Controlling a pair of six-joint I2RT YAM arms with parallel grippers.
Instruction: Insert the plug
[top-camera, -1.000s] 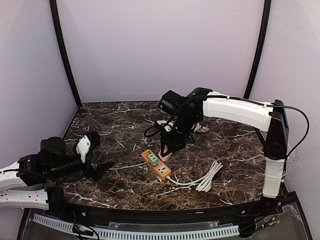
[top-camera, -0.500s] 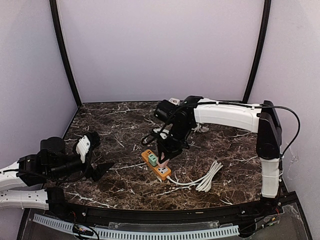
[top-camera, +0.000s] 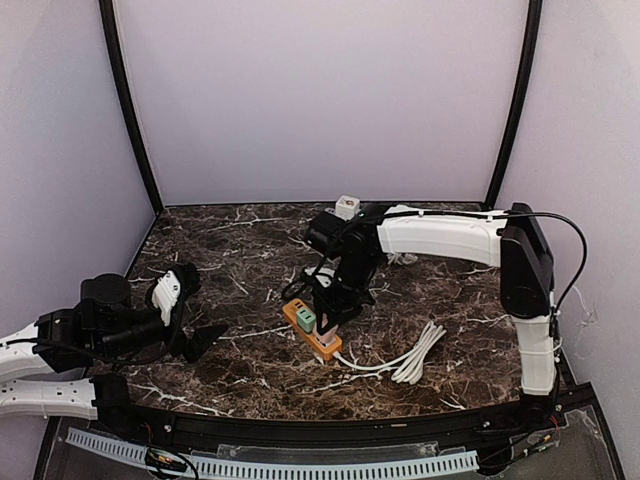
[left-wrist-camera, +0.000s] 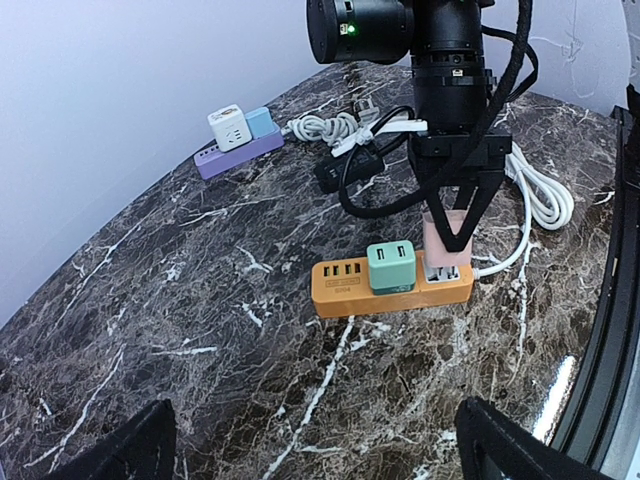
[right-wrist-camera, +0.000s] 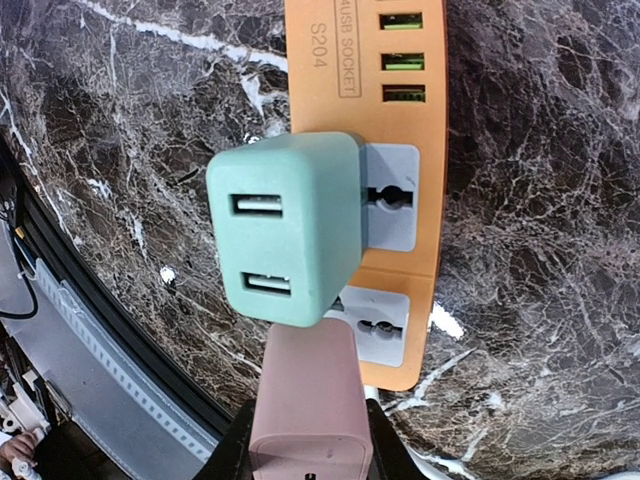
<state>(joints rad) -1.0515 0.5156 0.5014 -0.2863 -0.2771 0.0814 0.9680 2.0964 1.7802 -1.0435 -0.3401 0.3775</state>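
Top: right gripper (top-camera: 328, 303) poised over orange power strip (top-camera: 318, 338); left gripper (top-camera: 190, 318) apart, jaws wide | Left wrist: right jaws clamp pink plug (left-wrist-camera: 441, 232) at end socket, beside green adapter (left-wrist-camera: 391, 267) | Right wrist: seating unconfirmed; push-in judged outstanding

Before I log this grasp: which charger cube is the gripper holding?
The pink charger, clamped in the right gripper at the end of the orange strip. The green charger sits plugged in beside it, ungripped.

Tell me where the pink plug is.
Left wrist view: the pink plug sits right of centre, held in the right gripper at the end socket of the orange power strip, beside the green adapter.
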